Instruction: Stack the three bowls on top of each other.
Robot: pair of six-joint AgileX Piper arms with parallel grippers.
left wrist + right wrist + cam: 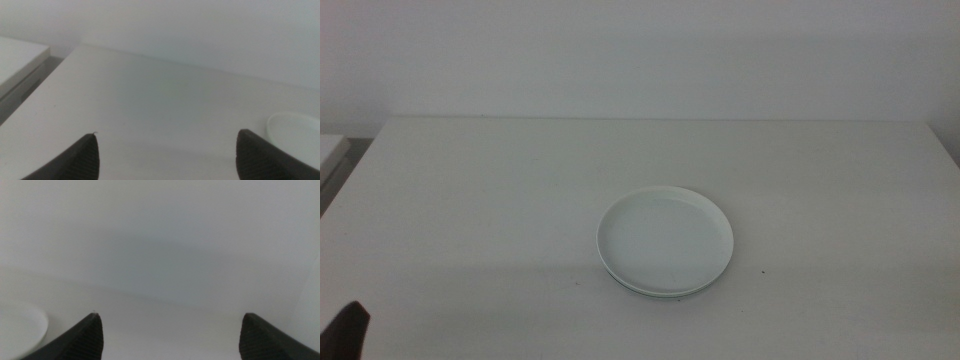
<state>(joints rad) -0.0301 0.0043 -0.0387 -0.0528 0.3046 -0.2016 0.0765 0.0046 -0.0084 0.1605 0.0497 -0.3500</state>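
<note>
The bench [500,200] is white and fills most of the middle view, with a pale wall behind it. Off its far left corner sits a second white surface [330,150], lower and apart from it, which also shows in the left wrist view.

The bowls [665,241] lie a little right of the bench's middle, toward the near side. They are nested in one stack: the white bowl is on top, its inside bare, and beneath its near rim a thin pale green edge [660,294] shows. How many bowls lie under the top one cannot be told from here. A small dark speck [763,270] marks the bench just right of the stack.

The left gripper [167,155] is moving at the near left corner of the bench, only a dark tip showing in the middle view. Its jaws are spread wide, released, with bare bench between them; the stack's rim lies just beyond one jaw, not touched.

The right gripper [170,335] is out of the middle view. Its jaws are likewise spread wide and hold nothing, with a bowl's rim off to one side.
</note>
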